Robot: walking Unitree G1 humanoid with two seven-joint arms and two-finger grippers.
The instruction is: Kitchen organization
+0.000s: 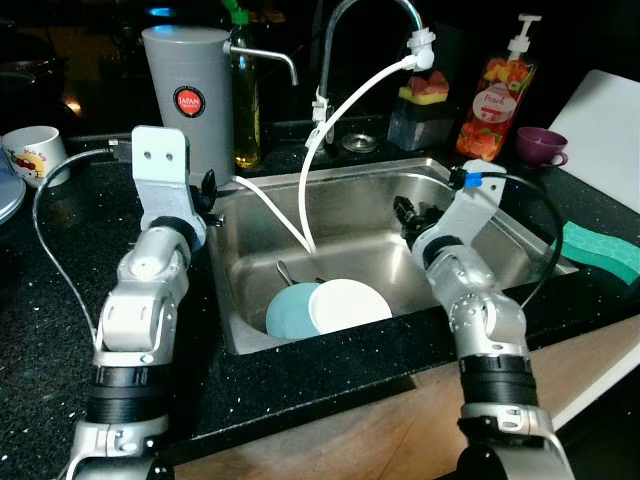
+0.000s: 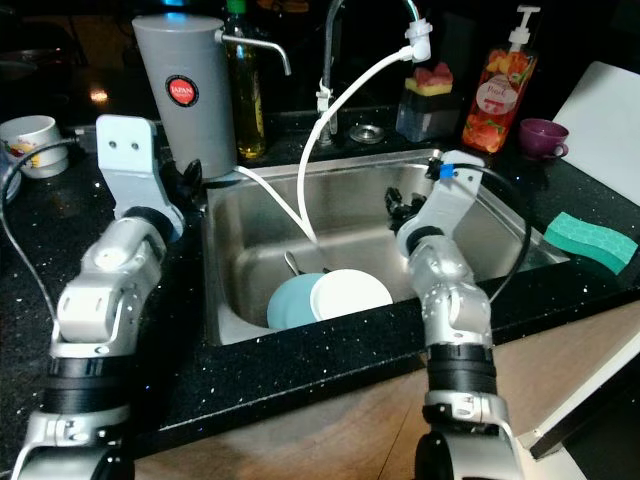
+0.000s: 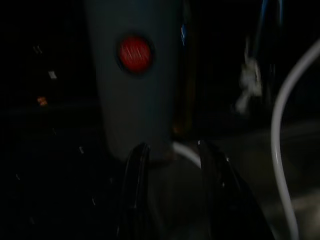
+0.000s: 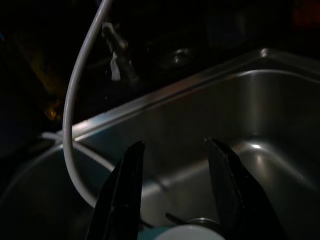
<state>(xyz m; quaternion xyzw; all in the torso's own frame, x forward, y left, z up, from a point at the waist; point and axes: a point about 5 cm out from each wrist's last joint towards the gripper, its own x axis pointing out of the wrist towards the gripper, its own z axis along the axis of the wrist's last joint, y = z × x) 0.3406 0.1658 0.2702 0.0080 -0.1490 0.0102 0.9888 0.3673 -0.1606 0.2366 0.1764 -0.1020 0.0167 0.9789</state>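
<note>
A steel sink [image 1: 250,300] holds a white plate [image 1: 350,303] overlapping a light blue bowl [image 1: 288,308], with a spoon handle [image 1: 284,272] behind them. My right gripper [image 4: 172,150] stands open over the sink's right side, above and right of the plate, with nothing between its fingers. My left gripper [image 3: 170,150] is open at the sink's left rim, just in front of a grey canister [image 1: 187,95] with a red label. White hoses [image 1: 340,110] run from the faucet [image 1: 365,20] into the sink.
On the black counter stand an oil bottle [image 1: 245,100], a soap dispenser [image 1: 495,95], a sponge holder [image 1: 422,110], a purple cup [image 1: 540,147] and a white mug [image 1: 32,152]. A green sponge [image 1: 600,250] lies at the right, beside a white board [image 1: 605,115].
</note>
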